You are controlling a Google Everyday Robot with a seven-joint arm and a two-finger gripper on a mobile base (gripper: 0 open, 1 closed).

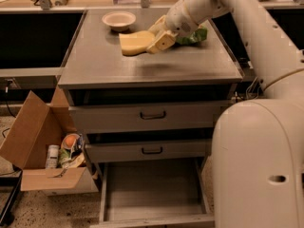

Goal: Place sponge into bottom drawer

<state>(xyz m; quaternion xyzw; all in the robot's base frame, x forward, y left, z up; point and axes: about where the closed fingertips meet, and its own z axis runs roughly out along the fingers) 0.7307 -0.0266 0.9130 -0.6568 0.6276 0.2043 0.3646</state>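
The yellow sponge (132, 42) hangs a little above the grey cabinet top (104, 65), and its shadow falls on the surface below it. My gripper (158, 39) is shut on the sponge's right end, reaching in from the upper right. The bottom drawer (152, 194) is pulled open at the foot of the cabinet, and its plain grey inside holds nothing. It lies well below and in front of the sponge.
A pale round bowl (118, 19) sits at the back of the cabinet top. A green snack bag (198, 34) lies behind my wrist. Two upper drawers (152, 115) with black handles are closed. An open cardboard box (42, 146) of items stands on the floor at the left.
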